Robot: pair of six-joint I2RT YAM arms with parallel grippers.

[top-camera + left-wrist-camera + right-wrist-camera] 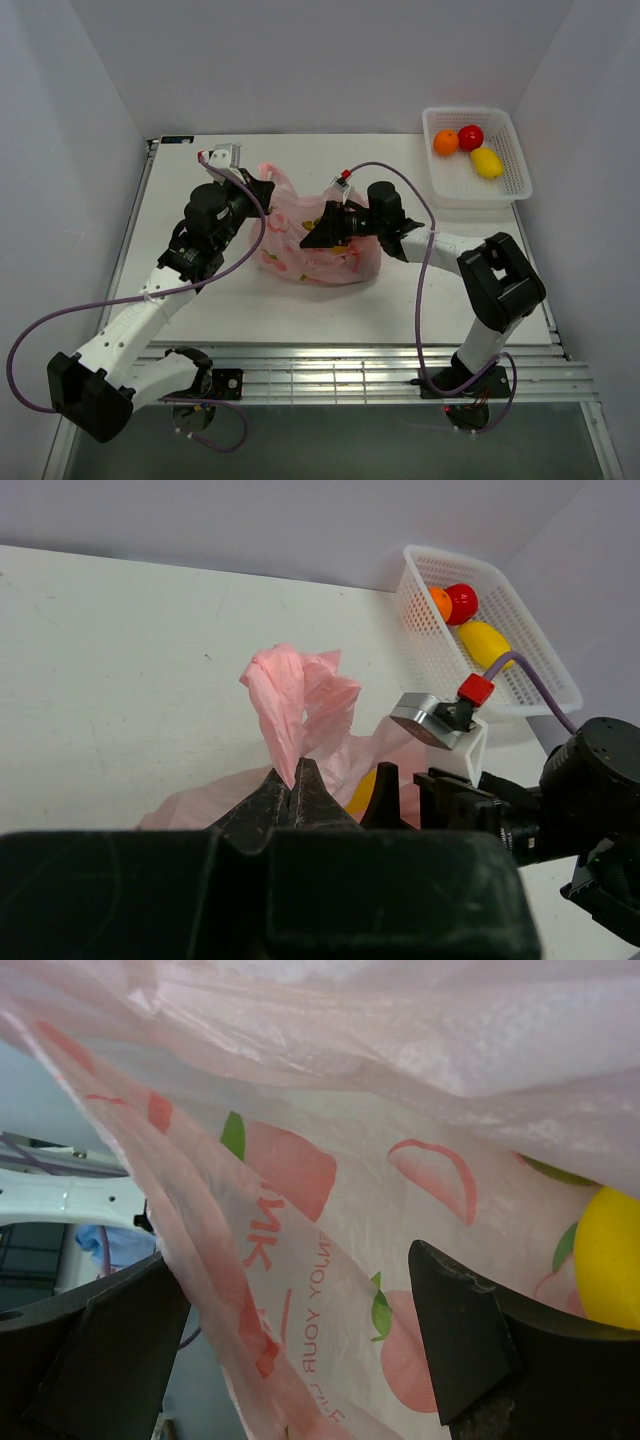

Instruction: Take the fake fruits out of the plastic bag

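pink bag [300, 1190] half hides a yellow fruit [610, 1260] (white basket [470, 190] well apart).

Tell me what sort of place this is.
Probably a robotics lab test cell: bare white walls box in a white table, a left arm and right arm are bolted at its near edge, and fake fruits sit in a basket.

Robot lab test cell, this is: a flat white tabletop [230, 300] boxed in by plain white wall panels [70, 120], with slotted aluminium rails [350, 365] along the near edge where my left arm [150, 310] and right arm [500, 290] are bolted. A loose purple cable [418, 320] loops off me. Only props on the bench: glossy plastic fruits [470, 137] in a white lattice plastic basket [480, 192] and a thin pink peach-print plastic bag [300, 215].
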